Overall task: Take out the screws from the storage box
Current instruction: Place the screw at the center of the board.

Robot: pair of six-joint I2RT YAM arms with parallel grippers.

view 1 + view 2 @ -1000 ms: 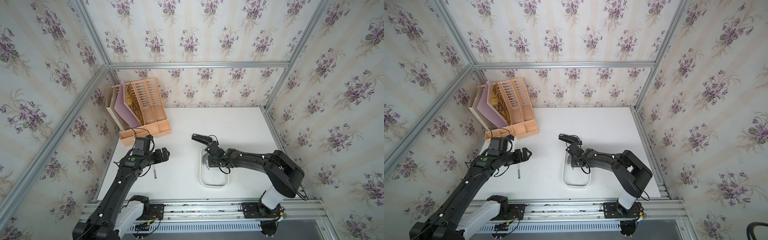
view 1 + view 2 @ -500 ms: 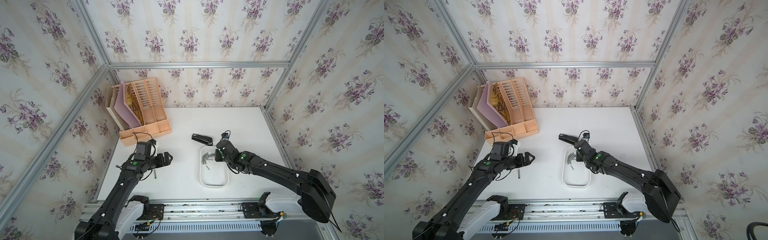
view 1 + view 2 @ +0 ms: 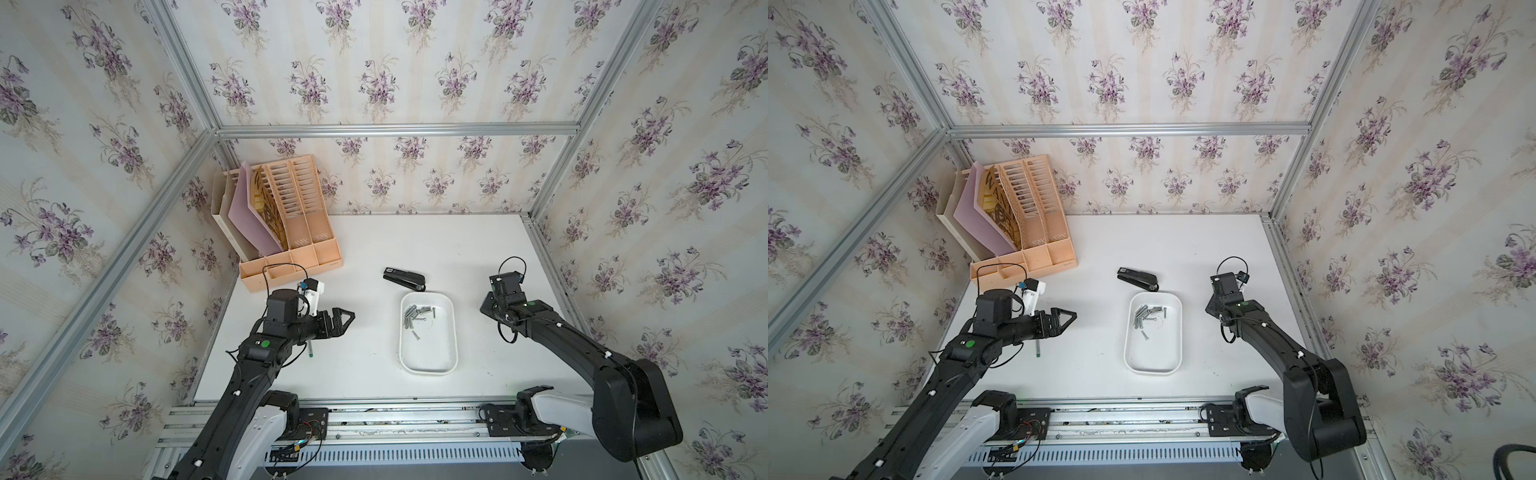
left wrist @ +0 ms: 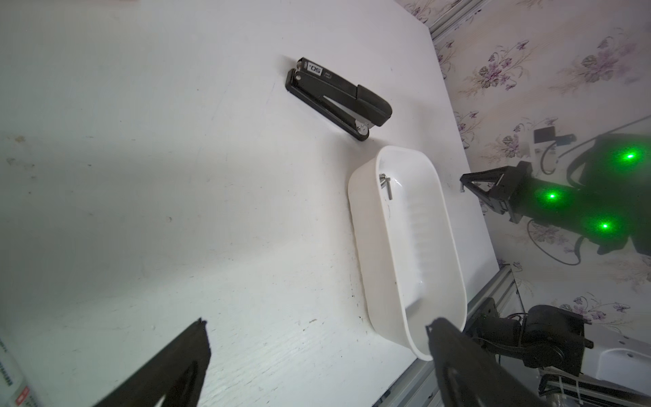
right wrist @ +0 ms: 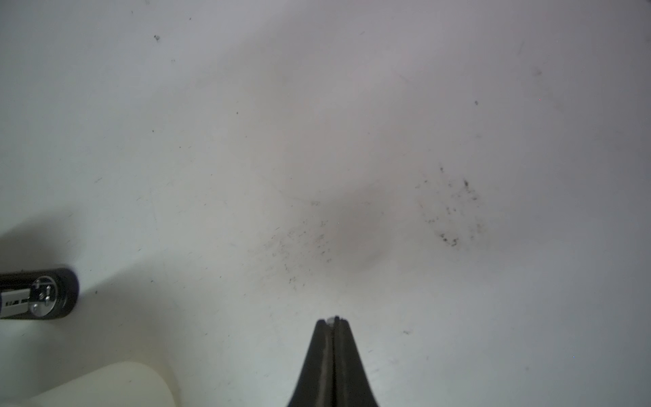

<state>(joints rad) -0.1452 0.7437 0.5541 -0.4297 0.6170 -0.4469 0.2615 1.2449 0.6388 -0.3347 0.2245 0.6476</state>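
The storage box (image 3: 428, 371) (image 3: 1152, 371) (image 4: 355, 218) is a shallow white tray at the middle of the table. Several screws (image 3: 415, 316) (image 3: 1144, 316) (image 4: 386, 185) lie in its far end. My right gripper (image 3: 487, 309) (image 3: 1210, 307) (image 4: 462, 183) (image 5: 333, 320) hangs to the right of the box, over bare table, pointing down. It is shut, with a small silvery screw (image 5: 331, 319) pinched at its very tip. My left gripper (image 3: 348, 322) (image 3: 1070, 318) (image 4: 317, 322) stands open and empty, left of the box and pointing toward it.
A black stapler (image 3: 405, 278) (image 3: 1138, 279) (image 4: 338, 98) (image 5: 42, 294) lies just behind the box. A peach file organizer (image 3: 286, 232) (image 3: 1025, 224) stands at the back left. A green-tipped pen (image 3: 309, 351) (image 3: 1037, 351) lies under the left arm.
My right arm has swung from over the box's far end out to its right side, gripper shut. The left gripper has edged slightly toward the box.
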